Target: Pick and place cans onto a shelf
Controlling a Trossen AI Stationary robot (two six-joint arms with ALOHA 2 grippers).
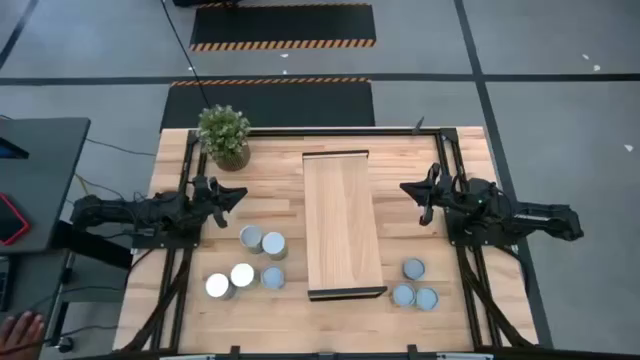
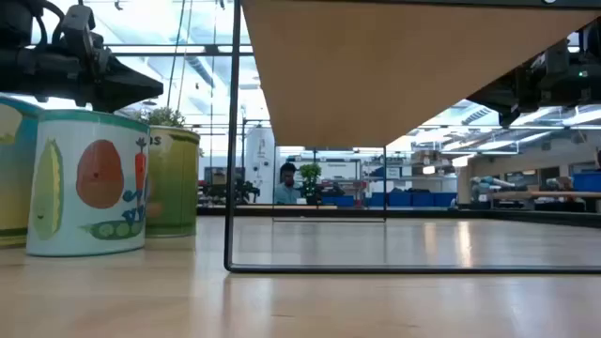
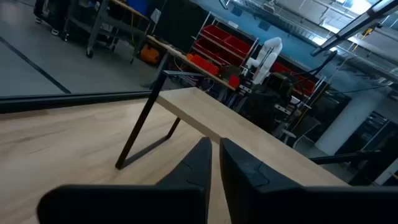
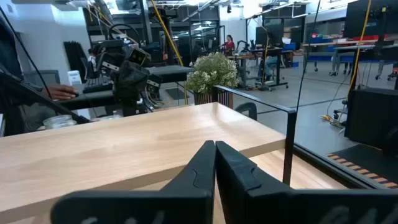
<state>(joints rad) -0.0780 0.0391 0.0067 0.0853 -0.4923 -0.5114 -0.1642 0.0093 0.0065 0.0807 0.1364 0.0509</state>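
The shelf [image 1: 345, 235], a long light-wood board on thin black legs [image 2: 230, 141], stands mid-table. Several cans stand upright on the tabletop left of it [image 1: 251, 238], near the front; in the low view the nearest one [image 2: 89, 183] carries vegetable pictures. Three more cans [image 1: 413, 268] stand to the right of the shelf. My left gripper [image 1: 243, 196] hovers shut left of the shelf, pointing at it, with its fingertips [image 3: 214, 155] together. My right gripper [image 1: 403, 187] hovers shut to the right of the shelf, also pointing at it [image 4: 214, 149]. Neither holds anything.
A potted green plant [image 1: 223, 135] stands at the table's far left, behind my left gripper. A black frame rail [image 4: 261, 102] runs along the table's edges. Bare tabletop lies under and in front of the shelf [image 2: 376, 291]. A person's hand [image 1: 25, 328] shows off the table at left.
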